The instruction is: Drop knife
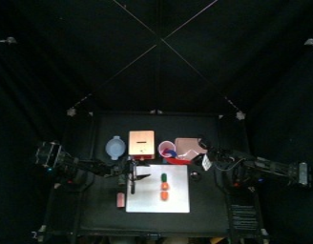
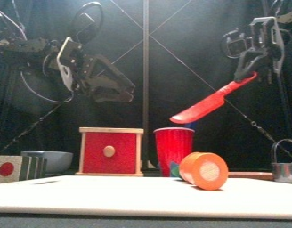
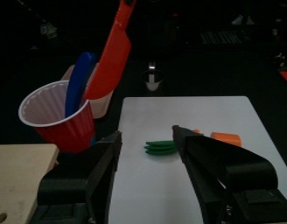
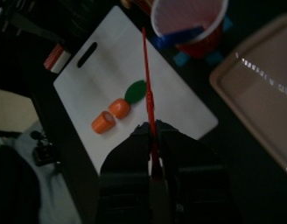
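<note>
My right gripper [image 2: 247, 73] is shut on the handle of a red knife [image 2: 212, 100]. The blade slants down toward a red cup [image 2: 174, 151] and its tip hangs just above the rim. In the right wrist view the knife [image 4: 147, 92] shows edge-on, running from the jaws toward the cup [image 4: 191, 22], which holds a blue utensil [image 4: 192, 35]. The left wrist view shows the knife [image 3: 113, 52] over the cup [image 3: 55, 114]. My left gripper [image 3: 146, 136] hangs open and holds nothing, above the white cutting board [image 3: 199, 171].
On the cutting board [image 4: 105, 66] lie orange pieces [image 4: 111, 114] and a green piece [image 4: 136, 88]. A red-faced wooden box [image 2: 110, 151] stands left of the cup. A grey bowl [image 1: 115, 146] sits at the back left. A beige tray [image 4: 269, 83] lies beside the cup.
</note>
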Controlling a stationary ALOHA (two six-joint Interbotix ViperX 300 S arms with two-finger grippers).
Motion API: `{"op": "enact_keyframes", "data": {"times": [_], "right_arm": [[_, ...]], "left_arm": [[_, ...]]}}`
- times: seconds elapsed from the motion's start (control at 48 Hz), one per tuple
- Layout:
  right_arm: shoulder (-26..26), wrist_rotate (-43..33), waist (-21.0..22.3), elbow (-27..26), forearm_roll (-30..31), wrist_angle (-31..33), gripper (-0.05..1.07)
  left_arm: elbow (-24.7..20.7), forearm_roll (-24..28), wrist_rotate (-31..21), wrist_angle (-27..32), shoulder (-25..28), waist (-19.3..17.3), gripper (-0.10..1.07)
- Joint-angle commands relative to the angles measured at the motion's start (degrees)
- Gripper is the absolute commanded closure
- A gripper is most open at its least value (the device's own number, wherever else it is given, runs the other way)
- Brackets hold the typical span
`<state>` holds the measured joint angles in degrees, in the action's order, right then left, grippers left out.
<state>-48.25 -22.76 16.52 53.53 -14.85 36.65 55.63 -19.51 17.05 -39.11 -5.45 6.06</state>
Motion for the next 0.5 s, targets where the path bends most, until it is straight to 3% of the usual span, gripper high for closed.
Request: {"op": "enact_keyframes", "data": {"times": [0.0, 0.104, 0.292, 0.479], "right_arm": [[-2.20, -10.37, -2.90, 0.97, 3.60, 2.99, 0.83], [-2.81, -26.72, -8.79, 2.81, 8.79, 6.24, 0.83], [0.79, -51.59, -19.60, 3.16, 21.01, 9.05, 0.81], [5.54, -68.29, -26.72, 2.90, 27.33, 8.88, 0.72]], "left_arm": [[-0.18, -0.18, 0.18, -0.70, -0.88, -0.18, 0.11], [0.18, -0.09, 0.35, -0.62, -0.88, -0.18, 0.11], [0.44, 0.09, 0.53, -0.62, -0.88, -0.88, 0.11], [0.97, 1.76, 0.62, -0.62, -0.88, -2.02, 0.11]]}}
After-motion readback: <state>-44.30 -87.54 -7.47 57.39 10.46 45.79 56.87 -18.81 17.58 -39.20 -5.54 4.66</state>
